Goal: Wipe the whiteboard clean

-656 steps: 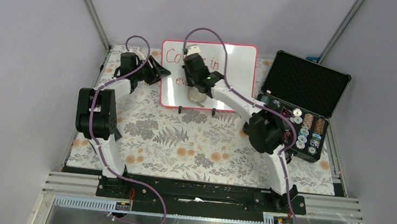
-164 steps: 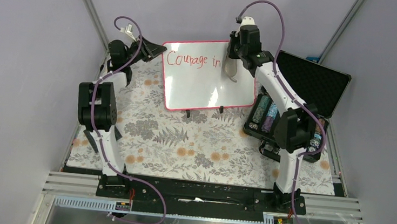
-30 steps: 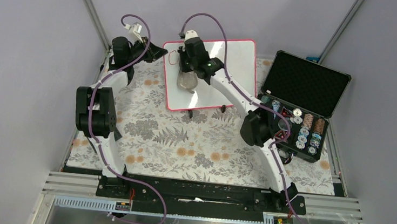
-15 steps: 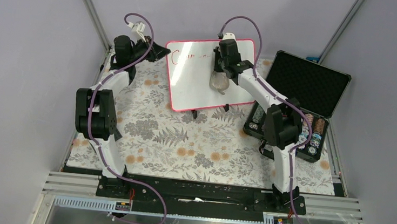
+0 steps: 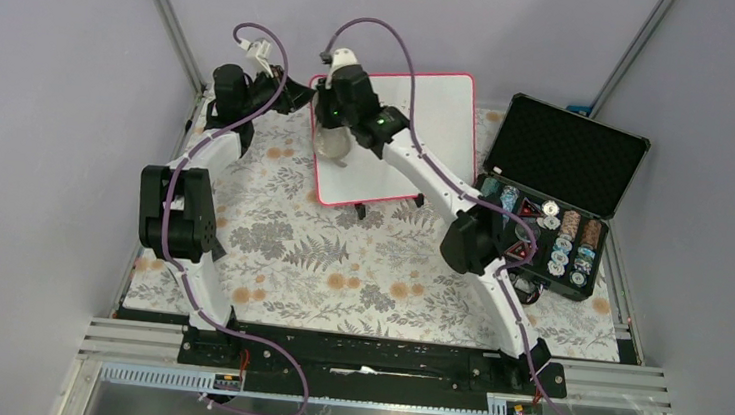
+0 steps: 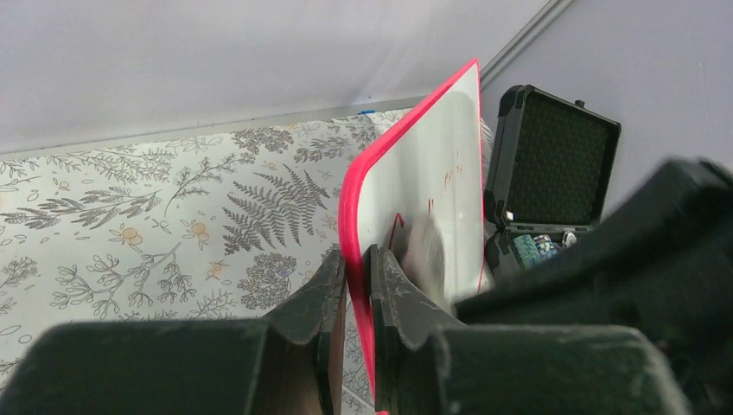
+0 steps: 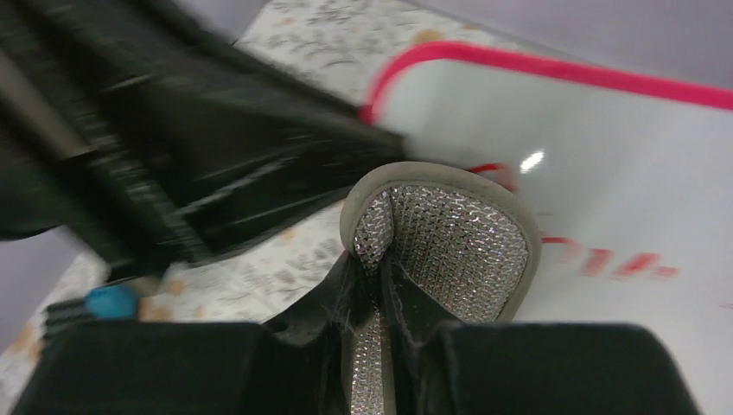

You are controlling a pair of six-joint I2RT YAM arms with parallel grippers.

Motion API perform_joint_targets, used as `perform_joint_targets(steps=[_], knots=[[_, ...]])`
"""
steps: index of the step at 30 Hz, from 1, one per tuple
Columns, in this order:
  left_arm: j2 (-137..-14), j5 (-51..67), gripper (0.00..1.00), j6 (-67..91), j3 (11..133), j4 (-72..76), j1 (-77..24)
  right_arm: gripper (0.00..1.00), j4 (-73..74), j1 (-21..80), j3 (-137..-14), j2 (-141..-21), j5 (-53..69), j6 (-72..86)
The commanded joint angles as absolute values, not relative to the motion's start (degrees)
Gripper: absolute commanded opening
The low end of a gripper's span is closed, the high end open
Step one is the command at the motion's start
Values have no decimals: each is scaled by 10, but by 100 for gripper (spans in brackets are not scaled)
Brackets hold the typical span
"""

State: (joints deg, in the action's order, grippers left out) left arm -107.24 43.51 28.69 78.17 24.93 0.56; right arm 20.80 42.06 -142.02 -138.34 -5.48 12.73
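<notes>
I see a white whiteboard (image 5: 441,124) framed in pink-red with faint red marks, a grey, silver-sparkled pad (image 7: 445,238), a black case (image 5: 564,154), and a bench (image 5: 338,265) in cream with grey ferns and orange blooms.

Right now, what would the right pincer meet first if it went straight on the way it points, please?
Likely the whiteboard, near its red-marked corner; the eraser in the right pincer would touch it first, though depth is unclear.
</notes>
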Motion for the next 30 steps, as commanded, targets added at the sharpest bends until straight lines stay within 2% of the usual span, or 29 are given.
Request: perform_joint_targets(steps=[1, 7, 20, 23, 30], knots=[[-1055, 462, 0, 256, 774, 250, -18, 0, 196, 441, -1468, -1409, -2, 152], [-1054, 465, 0, 251, 769, 256, -18, 0, 188, 435, -1470, -1405, -77, 122], [-1056, 467, 0, 241, 773, 248, -16, 0, 192, 331, -1345, -1340, -134, 99], [-1057, 467, 0, 241, 772, 248, -16, 0, 205, 329, -1355, -1349, -138, 86], [-1058, 465, 0, 239, 773, 245, -16, 0, 213, 357, -1431, -1386, -63, 93]])
